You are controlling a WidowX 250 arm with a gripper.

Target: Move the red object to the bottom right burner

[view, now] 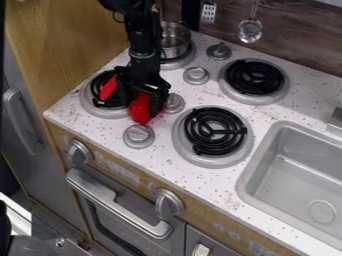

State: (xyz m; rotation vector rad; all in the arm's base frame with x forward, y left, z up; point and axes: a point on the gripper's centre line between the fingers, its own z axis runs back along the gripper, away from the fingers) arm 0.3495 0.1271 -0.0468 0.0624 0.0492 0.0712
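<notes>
camera view: the red object (140, 111) was partly over the bottom left burner (99, 110), its move to the bottom right burner (214, 131) yet to be done. the arm (143, 62) hung from the top edge, its gripper (145, 103) right at the red object; whether it had a grip, i could not tell.

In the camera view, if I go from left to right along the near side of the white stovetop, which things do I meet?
Near left burner, front knob, near right burner, sink. Left out: the red object, as it overlaps the near left burner.
</notes>
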